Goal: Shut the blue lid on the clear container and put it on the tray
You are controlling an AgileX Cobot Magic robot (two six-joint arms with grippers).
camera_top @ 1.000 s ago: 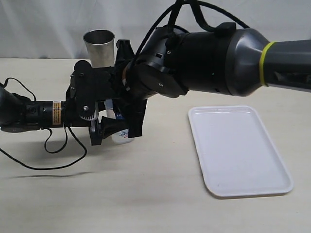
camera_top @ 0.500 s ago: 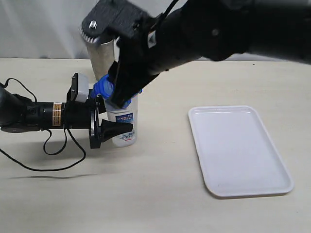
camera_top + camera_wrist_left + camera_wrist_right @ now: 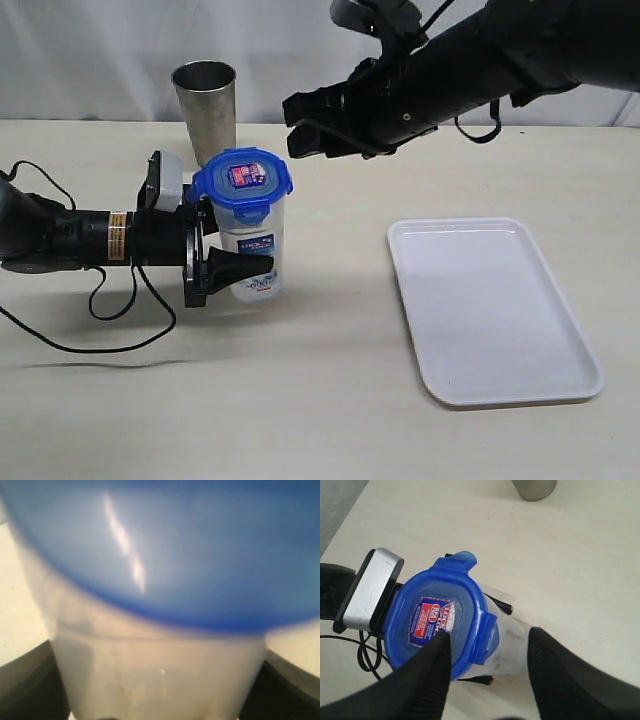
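Note:
The clear container stands upright on the table, and my left gripper is shut on its lower half from the left. The blue lid sits on its mouth, sticker up. In the left wrist view the container wall fills the space between the dark fingers. My right gripper hovers open above and to the right of the lid, touching nothing. In the right wrist view the lid lies beyond the open gripper; one flap sticks outward. The white tray lies to the right.
A grey steel cup stands behind the container, close to it. The left arm's cable loops over the table at the left. The tray sits about a hand's width right of the container.
My right gripper has lifted off the lid and drawn back up and to the right, its jaws wider. The lid stays on the container. The left gripper and container have not moved.

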